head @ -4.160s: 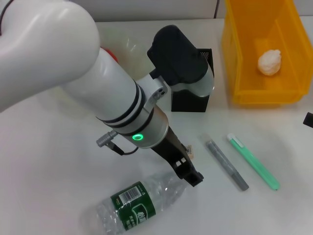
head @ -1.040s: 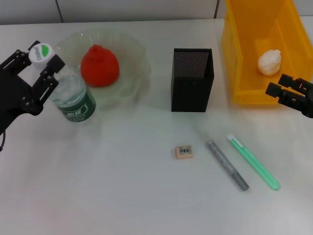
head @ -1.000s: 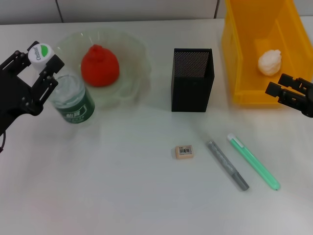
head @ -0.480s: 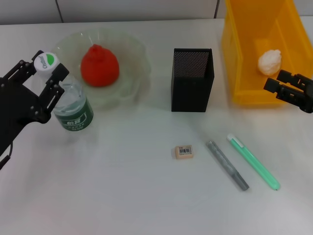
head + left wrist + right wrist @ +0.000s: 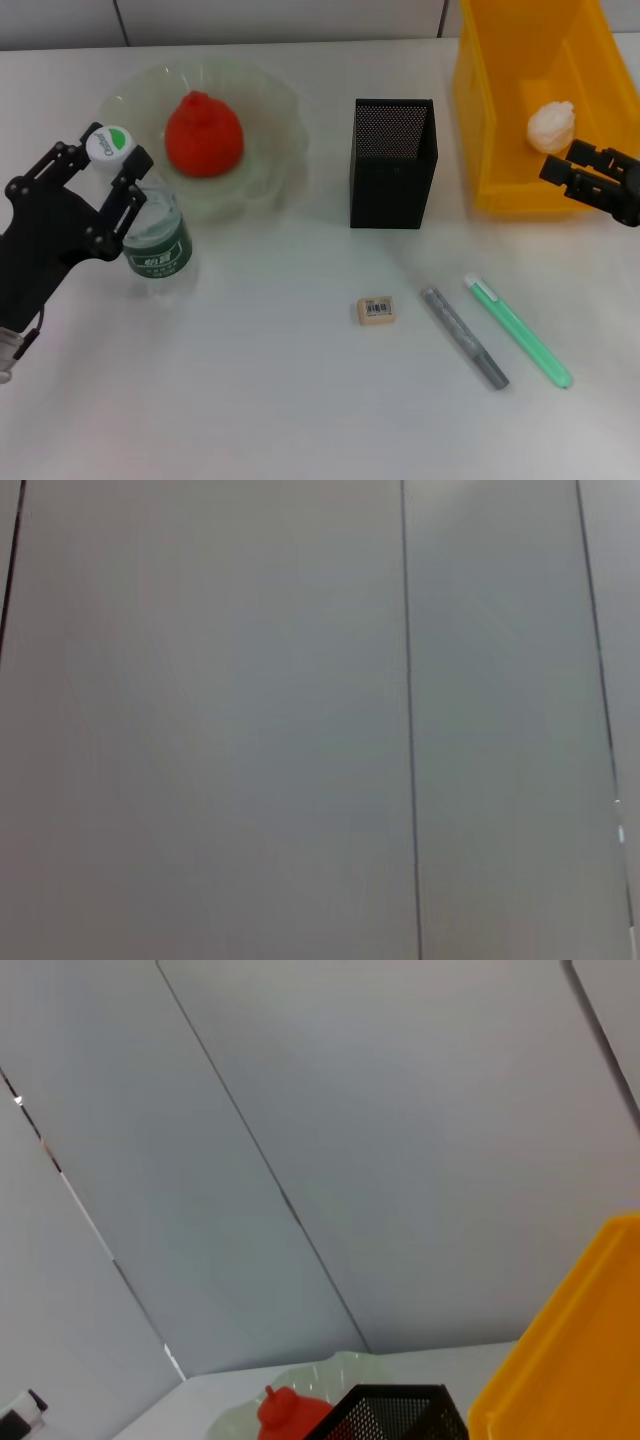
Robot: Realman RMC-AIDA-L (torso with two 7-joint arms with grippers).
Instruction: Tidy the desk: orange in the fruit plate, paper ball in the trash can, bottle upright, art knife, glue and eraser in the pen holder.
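Bottle [image 5: 152, 225] upright now, left gripper [image 5: 100, 180] alongside.

The orange [image 5: 204, 134] is sitting in the fruit plate [image 5: 270, 170] at my far left. The bottle [image 5: 152, 232] is standing just before the plate. The pen holder [image 5: 392, 164] is standing between the plate and the trash can [image 5: 500, 120]. The eraser [image 5: 376, 310] is lying on the worktop [image 5: 300, 400] before the holder.
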